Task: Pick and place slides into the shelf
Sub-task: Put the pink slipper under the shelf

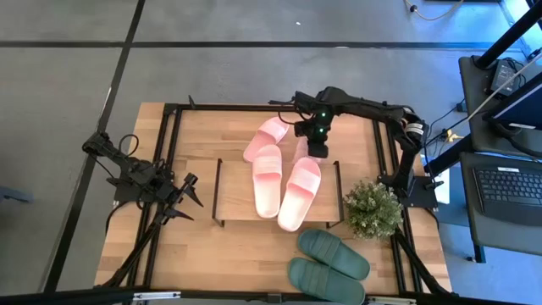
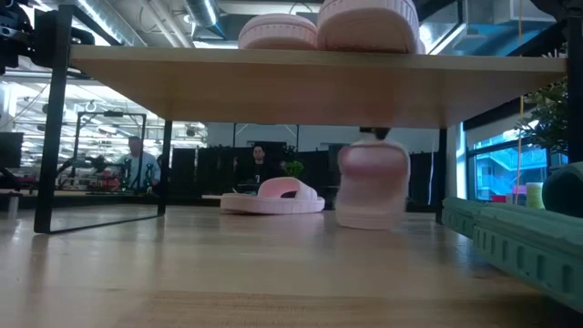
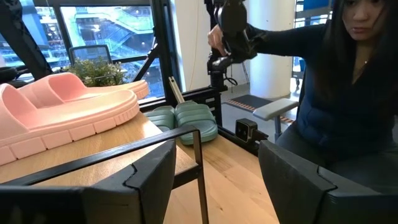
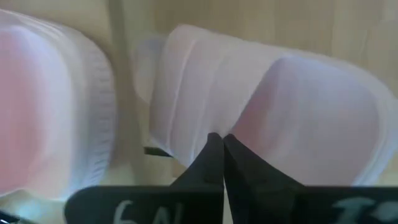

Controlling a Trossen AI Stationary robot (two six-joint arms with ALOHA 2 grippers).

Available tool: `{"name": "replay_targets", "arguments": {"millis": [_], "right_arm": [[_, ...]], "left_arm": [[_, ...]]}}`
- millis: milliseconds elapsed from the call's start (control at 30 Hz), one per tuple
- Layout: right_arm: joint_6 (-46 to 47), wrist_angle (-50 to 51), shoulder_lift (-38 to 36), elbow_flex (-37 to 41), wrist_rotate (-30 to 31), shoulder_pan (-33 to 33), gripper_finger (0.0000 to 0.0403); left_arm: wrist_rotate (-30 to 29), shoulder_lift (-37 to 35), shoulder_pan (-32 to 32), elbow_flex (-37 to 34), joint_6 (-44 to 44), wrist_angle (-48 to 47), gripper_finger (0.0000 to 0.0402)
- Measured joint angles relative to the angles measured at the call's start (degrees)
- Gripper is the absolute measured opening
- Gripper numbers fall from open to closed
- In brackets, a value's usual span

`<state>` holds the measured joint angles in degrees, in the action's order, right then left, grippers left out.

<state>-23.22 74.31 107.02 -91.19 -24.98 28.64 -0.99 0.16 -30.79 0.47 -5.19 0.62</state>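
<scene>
Two light pink slides (image 1: 267, 180) (image 1: 299, 193) lie sole down on the shelf's wooden top (image 1: 237, 193). Behind the shelf a third pink slide (image 1: 267, 135) lies flat on the table. My right gripper (image 1: 315, 151) points down behind the shelf, shut at a fourth pink slide (image 2: 372, 182), which stands on end below it. A dark green pair (image 1: 329, 254) (image 1: 326, 281) lies at the table's near right. My left gripper (image 1: 188, 191) waits open at the table's left, level, touching nothing. My right gripper comes from above, slanting down, and its shut fingertips (image 4: 219, 144) meet at the edge of the slide's wide strap (image 4: 205, 118). The fingers hide whether they pinch it or hook it. The slide hangs upright; whether its lower end (image 2: 369, 221) touches the table, I cannot tell.
A small potted plant (image 1: 373, 208) stands right of the shelf. The shelf's black wire legs (image 1: 217, 193) reach down to the table. A person (image 3: 348, 93) sits beyond the table's near side; other people show far off in the low view. A keyboard (image 1: 506, 191) lies on a side desk.
</scene>
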Motion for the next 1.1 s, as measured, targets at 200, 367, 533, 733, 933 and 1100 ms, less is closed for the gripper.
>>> {"name": "replay_targets", "arguments": {"millis": [200, 367, 533, 733, 933, 1100], "right_arm": [[-1.45, 3.62, 0.0, -3.2, 0.1, 0.05, 0.0001], [-4.86, 4.54, 0.02, -3.2, 0.11, 0.03, 0.0001], [-7.21, 3.38, 0.04, -3.2, 0.09, 0.05, 0.0001], [-8.58, 1.53, 0.04, -2.81, 0.09, -0.77, 0.0001], [-8.79, -3.25, 0.13, 3.63, -0.15, -2.69, 0.0001], [-8.8, -7.22, 0.13, 8.59, -0.05, -3.48, 0.0001]], "left_arm": [[0.01, -0.01, 0.01, 0.0, 0.02, 0.0, 0.0221], [0.0, 0.0, 0.0, 0.0, 0.15, 0.0, 0.0221], [0.0, 0.0, 0.02, 0.0, 0.17, 0.0, 0.0221], [0.0, 0.0, 0.02, 0.0, 0.2, 0.0, 0.0221], [0.0, -0.02, 0.0, 0.0, 0.22, 0.0, 0.0221], [0.02, -0.01, 0.0, 0.0, 0.21, 0.0, 0.0221]]}}
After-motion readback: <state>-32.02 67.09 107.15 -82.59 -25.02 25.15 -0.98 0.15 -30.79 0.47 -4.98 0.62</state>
